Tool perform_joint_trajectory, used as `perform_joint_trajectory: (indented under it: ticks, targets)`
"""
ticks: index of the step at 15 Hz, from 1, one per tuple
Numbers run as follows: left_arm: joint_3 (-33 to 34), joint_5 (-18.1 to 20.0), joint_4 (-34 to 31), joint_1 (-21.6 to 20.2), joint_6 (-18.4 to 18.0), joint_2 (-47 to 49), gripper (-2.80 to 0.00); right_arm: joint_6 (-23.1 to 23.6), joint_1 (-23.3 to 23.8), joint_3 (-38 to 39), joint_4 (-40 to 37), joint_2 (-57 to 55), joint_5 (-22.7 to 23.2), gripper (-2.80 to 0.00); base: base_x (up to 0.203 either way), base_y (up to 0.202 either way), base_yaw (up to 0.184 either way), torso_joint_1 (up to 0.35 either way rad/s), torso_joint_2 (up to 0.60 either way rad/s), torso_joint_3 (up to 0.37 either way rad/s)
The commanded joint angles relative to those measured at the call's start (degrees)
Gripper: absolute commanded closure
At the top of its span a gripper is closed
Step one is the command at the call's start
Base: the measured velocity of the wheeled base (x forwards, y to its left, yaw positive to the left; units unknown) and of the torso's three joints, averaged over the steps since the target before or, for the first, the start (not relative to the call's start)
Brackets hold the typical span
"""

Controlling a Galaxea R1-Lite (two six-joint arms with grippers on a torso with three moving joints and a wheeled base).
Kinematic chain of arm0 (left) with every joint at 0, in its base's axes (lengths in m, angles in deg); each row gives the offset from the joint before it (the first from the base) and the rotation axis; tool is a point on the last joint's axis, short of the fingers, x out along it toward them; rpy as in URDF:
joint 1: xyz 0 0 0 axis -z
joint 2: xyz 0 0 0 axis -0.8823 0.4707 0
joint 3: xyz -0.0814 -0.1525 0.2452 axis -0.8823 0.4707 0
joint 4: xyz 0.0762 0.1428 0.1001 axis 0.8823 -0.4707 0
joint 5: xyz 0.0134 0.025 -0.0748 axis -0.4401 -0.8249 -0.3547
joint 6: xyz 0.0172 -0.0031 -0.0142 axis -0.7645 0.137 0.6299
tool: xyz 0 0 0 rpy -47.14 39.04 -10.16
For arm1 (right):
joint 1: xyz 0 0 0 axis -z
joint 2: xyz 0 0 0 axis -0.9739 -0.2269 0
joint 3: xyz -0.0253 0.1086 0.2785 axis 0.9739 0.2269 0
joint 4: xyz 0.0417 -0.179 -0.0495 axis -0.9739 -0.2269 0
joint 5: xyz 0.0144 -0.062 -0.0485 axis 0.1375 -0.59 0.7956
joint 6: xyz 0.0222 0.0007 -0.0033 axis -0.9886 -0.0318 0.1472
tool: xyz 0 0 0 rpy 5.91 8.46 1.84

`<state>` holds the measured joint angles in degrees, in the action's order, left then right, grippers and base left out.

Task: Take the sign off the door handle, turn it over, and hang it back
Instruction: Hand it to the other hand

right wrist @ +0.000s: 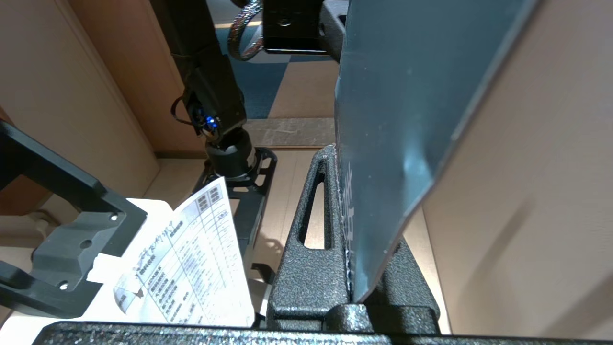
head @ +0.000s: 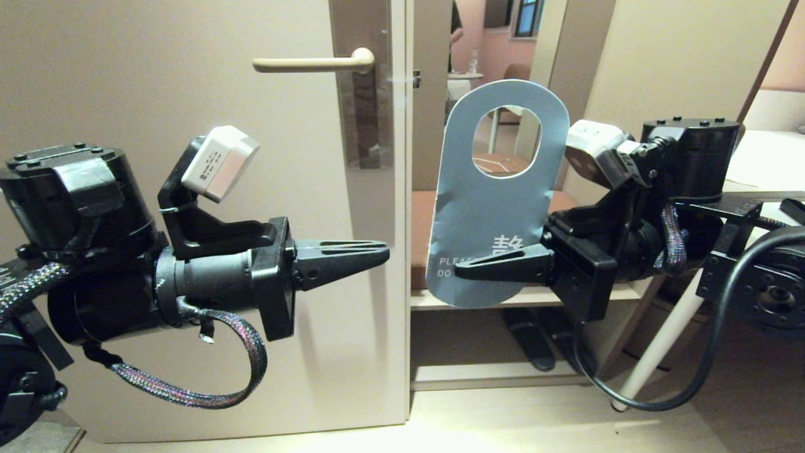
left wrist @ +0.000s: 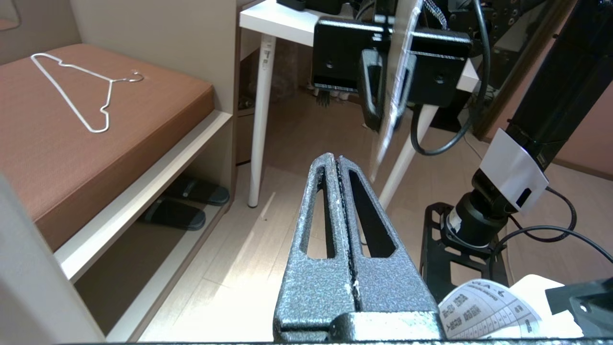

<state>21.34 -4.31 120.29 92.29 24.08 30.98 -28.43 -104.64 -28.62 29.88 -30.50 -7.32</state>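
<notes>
You are facing the beige door (head: 188,207), which fills the left half of the head view, its edge running down the middle. To the right of that edge sits a brown cushioned bench (left wrist: 72,124) with a white shelf under it, and a pair of dark slippers (left wrist: 184,203) lies on the floor beneath. A white tabletop (left wrist: 278,21) on slanted white legs stands past the bench.

Your left arm reaches in from the left with its left claw (head: 385,251) pointing level toward the door edge, both fingers pressed together with nothing between them. Your right arm comes in from the right, and its right claw (head: 459,272) is clamped on the lower end of the sign (head: 497,207).

The sign stands upright in the air to the right of the door edge, blue side toward you, rounded end and round hole at the top, white lettering near the bottom by the fingers. It is off the door handle (head: 308,63), which juts out level to the left from its tall glossy plate (head: 365,113), higher up and well apart from the sign.

A thin white wire hanger (left wrist: 81,88) lies flat on the bench cushion.
</notes>
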Motion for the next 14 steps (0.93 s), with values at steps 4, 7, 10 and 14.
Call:
perform_joint_trajectory:
  ticks: [4,7,10,14]
  targets:
    - [-0.4,0.3,0.3,0.5,-0.2,1.0,-2.8,0.1,-0.3,0.9,0.2,0.4,0.7,0.0,0.0,0.0,0.0,0.0,0.0,0.0]
    - [-0.7,0.3,0.2,1.2,-0.3,1.0,-2.8,0.3,-0.5,1.5,0.3,0.3,0.7,0.0,0.0,0.0,0.0,0.0,0.0,0.0]
    - [-1.3,0.3,1.7,2.6,-0.1,1.2,-2.8,0.3,-1.2,1.3,0.3,0.6,0.7,0.0,0.0,0.0,0.0,0.0,0.0,0.0]
    - [-3.9,0.3,1.7,4.1,0.2,2.5,-2.8,0.2,-3.2,1.2,0.3,0.7,0.7,0.0,0.0,0.0,0.0,0.0,0.0,0.0]
